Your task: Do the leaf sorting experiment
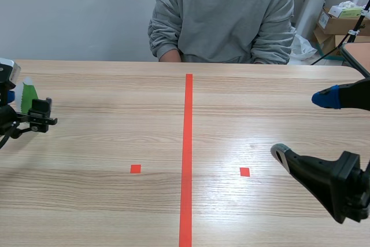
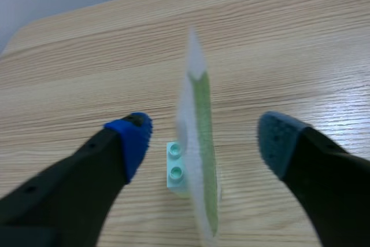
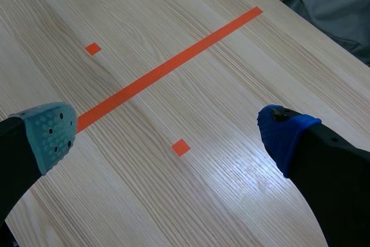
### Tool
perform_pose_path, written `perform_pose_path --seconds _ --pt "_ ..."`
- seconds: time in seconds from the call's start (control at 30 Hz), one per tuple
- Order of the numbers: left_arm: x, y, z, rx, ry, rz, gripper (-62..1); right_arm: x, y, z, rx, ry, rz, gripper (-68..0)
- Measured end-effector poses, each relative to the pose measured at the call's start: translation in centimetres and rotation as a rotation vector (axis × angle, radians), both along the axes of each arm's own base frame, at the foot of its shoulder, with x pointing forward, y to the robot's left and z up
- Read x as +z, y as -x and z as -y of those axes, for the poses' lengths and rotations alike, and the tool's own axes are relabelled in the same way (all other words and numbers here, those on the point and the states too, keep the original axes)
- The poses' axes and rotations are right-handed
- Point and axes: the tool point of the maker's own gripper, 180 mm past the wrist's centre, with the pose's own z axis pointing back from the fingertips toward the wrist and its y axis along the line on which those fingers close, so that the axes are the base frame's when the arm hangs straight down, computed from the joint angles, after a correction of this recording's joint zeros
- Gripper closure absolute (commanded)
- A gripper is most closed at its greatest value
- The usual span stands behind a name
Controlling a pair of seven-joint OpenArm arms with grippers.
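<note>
laminated green leaf card (image 1: 26,93) sits just set down at the frame's left edge, inside my released left tool (image 2: 206,136); right tool (image 3: 169,131) idle, also released.

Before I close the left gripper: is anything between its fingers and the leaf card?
Nothing visible. The leaf card stands upright in its pale green brick, edge-on between the left gripper's open fingers. Only bare table shows on either side of it.

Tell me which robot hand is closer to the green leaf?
Left. The left gripper has the standing green leaf between its open fingers, not touching. The right gripper hangs open over the other side of the table, far from it.
</note>
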Motion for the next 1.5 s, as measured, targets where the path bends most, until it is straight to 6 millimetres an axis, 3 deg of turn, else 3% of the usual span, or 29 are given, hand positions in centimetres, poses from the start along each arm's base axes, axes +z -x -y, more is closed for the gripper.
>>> perform_pose_path --seconds 0.07,0.43,0.6,0.8,0.93,1.17,1.37,1.5 --pt "0.0 0.0 0.0 0.0 0.0 0.0 -62.2 0.0 0.0 -0.1 -0.007 -0.009 0.0 -65.5" --pt "0.2 -0.1 0.1 -0.004 0.0 0.005 -62.3 0.0 0.0 -0.1 -0.008 -0.011 0.0 -65.5" --pt "2.0 -0.7 1.4 -0.03 -0.007 0.047 -62.3 0.0 0.0 -0.1 -0.008 -0.009 -0.001 -65.5" --pt "5.8 -0.5 2.8 -0.106 -0.061 0.1 -62.3 -0.1 0.0 0.0 -0.009 -0.007 -0.002 -65.5" --pt "8.0 0.9 5.2 -0.199 -0.09 0.143 -62.3 0.0 0.0 0.0 -0.009 -0.007 -0.002 -65.5" --pt "11.2 5.0 11.8 -0.394 -0.073 0.206 -62.3 0.0 0.0 0.0 -0.009 -0.007 -0.002 -65.5" --pt "11.7 9.8 17.2 -0.589 0.009 0.173 -62.3 0.0 0.0 0.0 -0.009 -0.007 -0.002 -65.5" --pt "11.6 12.4 18.9 -0.67 0.05 0.135 -62.3 0.0 0.0 0.0 -0.009 -0.007 -0.002 -65.5"
